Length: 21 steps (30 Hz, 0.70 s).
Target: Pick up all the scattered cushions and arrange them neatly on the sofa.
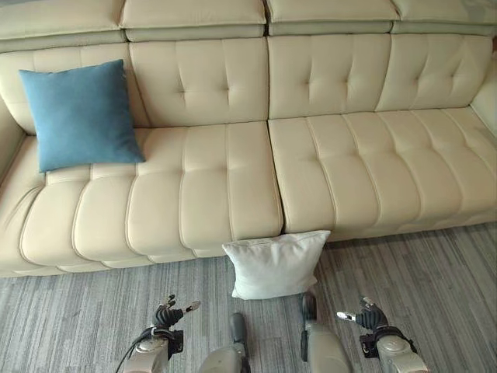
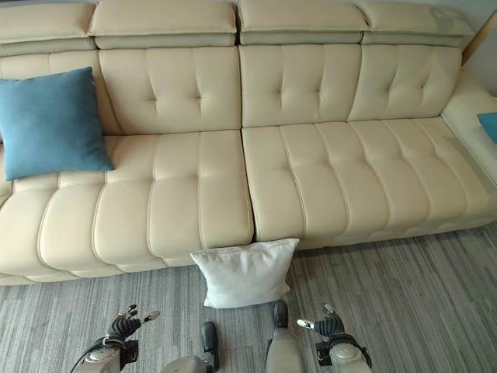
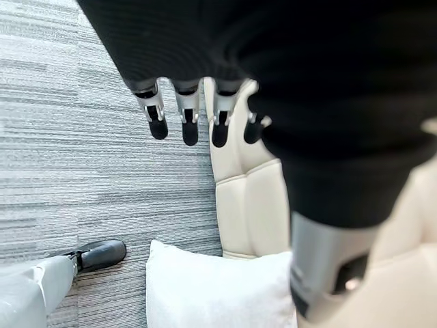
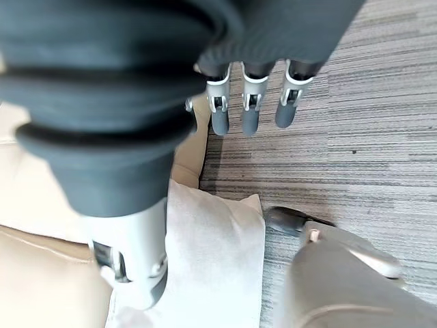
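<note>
A white cushion point(image 1: 276, 264) stands on the floor, leaning against the front of the cream sofa point(image 1: 233, 179) near its middle seam. A blue cushion point(image 1: 80, 114) rests upright against the backrest on the sofa's left seat. The corner of a second blue cushion point(image 2: 489, 124) shows on the sofa's far right section. My left hand point(image 1: 165, 317) hangs low, left of the white cushion, open and holding nothing; its fingers point(image 3: 188, 119) are straight. My right hand point(image 1: 371, 317) hangs to the cushion's right, also open, with straight fingers point(image 4: 249, 109) above the carpet.
Grey striped carpet point(image 1: 78, 311) covers the floor in front of the sofa. The sofa ends in an armrest at the far right point(image 2: 474, 101). Its tufted seats point(image 1: 373, 163) stretch wide between the blue cushions.
</note>
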### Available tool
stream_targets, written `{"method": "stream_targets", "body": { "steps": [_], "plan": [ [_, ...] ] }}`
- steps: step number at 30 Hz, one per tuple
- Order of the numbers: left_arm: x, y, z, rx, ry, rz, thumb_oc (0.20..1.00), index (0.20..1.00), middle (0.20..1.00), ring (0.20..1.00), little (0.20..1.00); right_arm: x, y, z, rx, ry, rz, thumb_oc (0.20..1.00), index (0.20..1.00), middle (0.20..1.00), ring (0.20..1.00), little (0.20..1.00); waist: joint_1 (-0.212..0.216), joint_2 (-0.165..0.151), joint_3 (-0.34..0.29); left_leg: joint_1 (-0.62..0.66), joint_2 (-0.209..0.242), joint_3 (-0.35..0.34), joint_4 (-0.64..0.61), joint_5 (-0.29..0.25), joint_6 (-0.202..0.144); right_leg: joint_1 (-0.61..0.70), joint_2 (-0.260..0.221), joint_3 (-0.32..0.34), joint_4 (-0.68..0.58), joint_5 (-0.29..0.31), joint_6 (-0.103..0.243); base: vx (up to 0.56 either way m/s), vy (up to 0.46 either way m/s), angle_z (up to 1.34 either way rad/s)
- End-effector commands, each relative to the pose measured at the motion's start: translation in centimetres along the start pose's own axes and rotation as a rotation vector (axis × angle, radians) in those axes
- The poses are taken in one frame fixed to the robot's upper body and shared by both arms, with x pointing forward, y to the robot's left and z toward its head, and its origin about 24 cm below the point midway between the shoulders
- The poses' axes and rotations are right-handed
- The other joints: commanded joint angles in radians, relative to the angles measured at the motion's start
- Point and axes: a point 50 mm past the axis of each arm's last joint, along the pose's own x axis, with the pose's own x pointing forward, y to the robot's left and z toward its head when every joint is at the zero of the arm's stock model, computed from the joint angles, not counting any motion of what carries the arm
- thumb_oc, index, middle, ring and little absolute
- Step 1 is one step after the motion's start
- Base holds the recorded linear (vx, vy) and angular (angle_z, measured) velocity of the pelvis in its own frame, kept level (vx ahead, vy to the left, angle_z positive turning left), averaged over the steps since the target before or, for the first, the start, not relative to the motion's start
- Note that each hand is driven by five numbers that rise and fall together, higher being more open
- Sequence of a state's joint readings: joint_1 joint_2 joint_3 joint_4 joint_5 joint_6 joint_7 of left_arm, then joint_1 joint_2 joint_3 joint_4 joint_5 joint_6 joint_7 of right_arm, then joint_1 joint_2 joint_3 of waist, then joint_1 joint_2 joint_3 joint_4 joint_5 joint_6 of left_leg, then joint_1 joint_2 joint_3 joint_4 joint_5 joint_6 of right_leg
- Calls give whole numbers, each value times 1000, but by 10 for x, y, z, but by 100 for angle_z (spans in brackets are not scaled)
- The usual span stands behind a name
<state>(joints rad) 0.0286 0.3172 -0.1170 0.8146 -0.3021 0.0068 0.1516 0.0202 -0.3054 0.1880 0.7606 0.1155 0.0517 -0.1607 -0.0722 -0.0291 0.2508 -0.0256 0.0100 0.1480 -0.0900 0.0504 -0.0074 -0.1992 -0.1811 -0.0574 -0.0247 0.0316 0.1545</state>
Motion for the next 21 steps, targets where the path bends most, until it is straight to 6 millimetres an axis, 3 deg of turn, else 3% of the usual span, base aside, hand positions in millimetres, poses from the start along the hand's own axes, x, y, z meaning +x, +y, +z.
{"method": "stream_targets", "body": {
  "steps": [1,5,6,9,16,21],
  "plan": [
    [2,-5,31,-7,-132,-26,1000,1000,1000,1000,1000,3,-17,14,-48,-62,-39,1000,1000,1000,1000,1000,-9,13,0,121,90,-19,52,-126,-63,63,68,-14,55,-32,-32,132,-214,20],
    [3,-12,33,-7,-133,-50,1000,1000,1000,1000,1000,4,-21,13,-43,-57,-47,1000,1000,1000,1000,1000,-19,28,-2,90,114,-36,116,-126,-80,89,79,-32,62,-61,-57,64,-134,32],
    [3,-17,34,-14,-134,-59,1000,1000,1000,1000,1000,5,-24,16,-48,-65,-56,1000,1000,1000,1000,1000,-16,31,3,64,111,-56,171,-107,-90,106,86,-39,58,-76,-72,66,-133,21],
    [4,-23,38,-4,-143,-78,1000,1000,1000,1000,1000,5,-29,16,-60,-61,-69,1000,1000,1000,1000,1000,-9,31,15,-23,120,-48,165,-62,-90,142,73,-71,41,-95,-78,22,-39,30],
    [3,-20,21,22,-83,-73,1000,1000,1000,1000,1000,5,-25,16,-92,-66,-54,1000,1000,1000,1000,1000,-8,52,-4,23,123,-9,66,-48,-88,159,89,-66,44,-106,-74,81,41,7],
    [4,-15,6,43,-15,-52,1000,1000,1000,1000,1000,6,-19,12,-126,-42,-36,1000,1000,1000,1000,1000,-2,40,4,57,118,4,44,-61,-83,162,83,-55,37,-97,-62,62,77,-1]
  ]
}}
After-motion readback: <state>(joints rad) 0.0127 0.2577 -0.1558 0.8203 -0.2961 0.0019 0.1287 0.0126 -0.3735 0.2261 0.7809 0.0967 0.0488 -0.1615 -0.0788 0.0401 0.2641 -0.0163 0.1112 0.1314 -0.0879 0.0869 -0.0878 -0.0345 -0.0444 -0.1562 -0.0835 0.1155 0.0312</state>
